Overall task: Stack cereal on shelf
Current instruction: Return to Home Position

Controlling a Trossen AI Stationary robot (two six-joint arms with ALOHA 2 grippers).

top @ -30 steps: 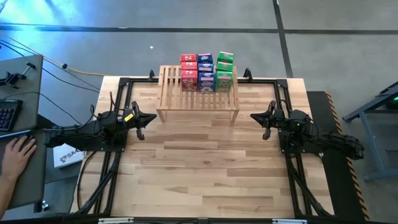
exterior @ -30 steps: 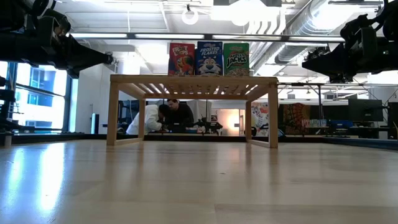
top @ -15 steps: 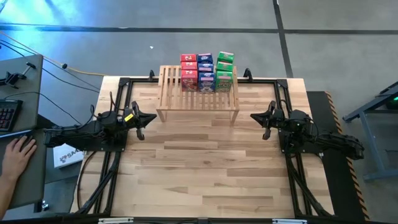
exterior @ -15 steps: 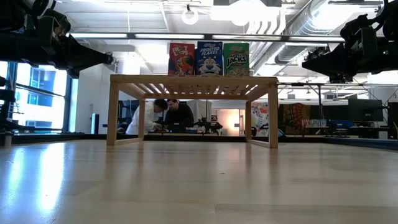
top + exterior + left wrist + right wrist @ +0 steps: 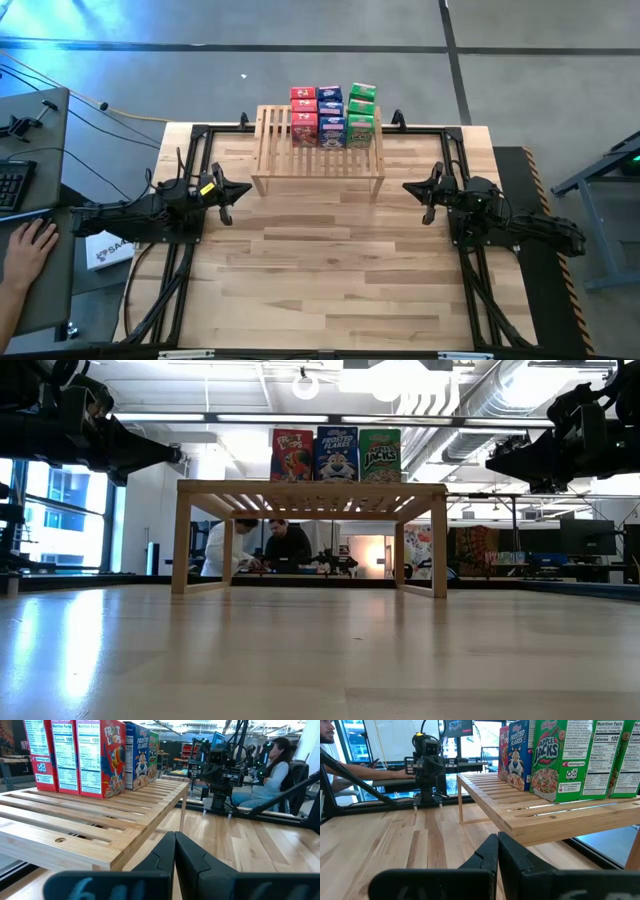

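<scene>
Small cereal boxes (image 5: 333, 115) in red, blue and green stand upright in three rows on the slatted top of the wooden shelf (image 5: 318, 155), toward its right and far part. From table height, a red, a blue and a green front (image 5: 336, 454) face me. My left gripper (image 5: 227, 192) hovers shut at the table's left side, near the shelf's left end. My right gripper (image 5: 426, 196) hovers shut at the right side, near the shelf's right end. Neither holds anything. The wrist views show the shut fingers (image 5: 175, 851) (image 5: 497, 851) and the boxes (image 5: 102, 757) (image 5: 555, 760).
The shelf's left part (image 5: 275, 135) carries bare slats. A black frame (image 5: 190, 140) borders the tabletop. A person's hand (image 5: 30, 245) rests at a desk left of the table. People sit at desks in the room behind (image 5: 270, 545).
</scene>
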